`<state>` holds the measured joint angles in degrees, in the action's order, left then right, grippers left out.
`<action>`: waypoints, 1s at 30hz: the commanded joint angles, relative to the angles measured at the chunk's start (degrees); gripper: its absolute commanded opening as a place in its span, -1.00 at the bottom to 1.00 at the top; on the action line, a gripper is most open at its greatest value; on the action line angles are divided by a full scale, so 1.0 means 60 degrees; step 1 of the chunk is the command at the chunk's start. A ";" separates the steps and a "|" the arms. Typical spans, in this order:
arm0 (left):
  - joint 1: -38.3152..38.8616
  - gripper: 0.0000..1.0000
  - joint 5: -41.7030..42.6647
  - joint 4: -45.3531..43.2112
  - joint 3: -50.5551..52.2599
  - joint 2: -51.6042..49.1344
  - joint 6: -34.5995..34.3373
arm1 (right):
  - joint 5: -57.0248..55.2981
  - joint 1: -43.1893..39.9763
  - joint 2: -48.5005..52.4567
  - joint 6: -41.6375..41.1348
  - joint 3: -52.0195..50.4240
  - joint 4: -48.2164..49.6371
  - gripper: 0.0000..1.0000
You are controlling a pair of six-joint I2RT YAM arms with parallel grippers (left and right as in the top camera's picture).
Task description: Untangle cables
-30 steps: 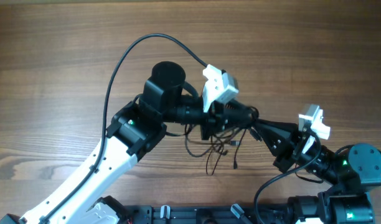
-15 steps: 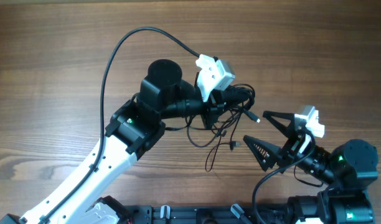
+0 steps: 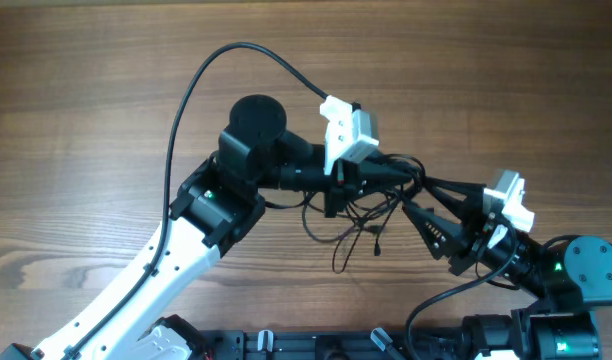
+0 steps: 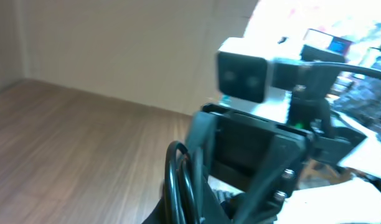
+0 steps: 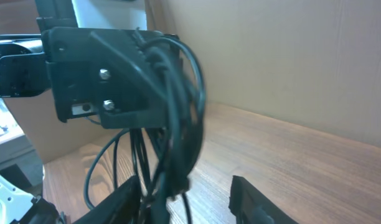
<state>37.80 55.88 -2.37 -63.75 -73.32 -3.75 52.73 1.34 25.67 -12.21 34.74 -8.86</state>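
The cables (image 3: 351,222) are a bunch of thin black loops hanging from my left gripper (image 3: 410,173), which is shut on them above the table's middle. Loose ends hang in the air above the wood. In the left wrist view, black cable loops (image 4: 178,180) run through the shut left gripper (image 4: 192,210). My right gripper (image 3: 413,194) reaches in from the right, open, with one finger either side of the bunch beside the left gripper's tip. The right wrist view shows the cables (image 5: 172,124) hanging between the right gripper's (image 5: 187,205) two fingers (image 5: 125,199), touching neither pad clearly.
A thick black arm cable (image 3: 206,80) arcs over the left arm (image 3: 186,240). The right arm's base (image 3: 576,275) sits at the lower right. A black rig rail (image 3: 286,345) runs along the table's near edge. The wooden table (image 3: 106,120) stretches out to the left and the back.
The right gripper let go of the bunch, opened wide and drew back, then came forward again with narrower jaws around the cables. The left gripper rose slightly, still holding them.
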 commanded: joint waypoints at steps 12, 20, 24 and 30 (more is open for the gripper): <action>0.0328 -0.92 0.0688 0.0029 -0.0040 -0.0018 0.0080 | 0.0197 0.0015 0.0018 0.0022 0.0069 0.0204 -0.53; 0.0248 0.02 0.0601 0.0055 -0.0040 -0.0029 0.0080 | 0.0153 0.0015 0.0018 0.0044 0.0069 0.0280 -0.91; -0.0430 1.00 0.0612 -0.0568 -0.0040 0.0178 -0.0331 | -0.0040 0.0015 0.0018 0.0335 0.0069 -0.0302 -0.91; -0.1184 1.00 0.0619 -0.2259 -0.0040 0.0718 -0.1603 | 0.0517 0.0015 0.0018 0.2259 0.0069 -0.1268 -0.91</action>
<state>31.77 58.61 -13.41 -63.59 -71.79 -8.58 53.39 1.34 25.67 -7.03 34.74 -15.22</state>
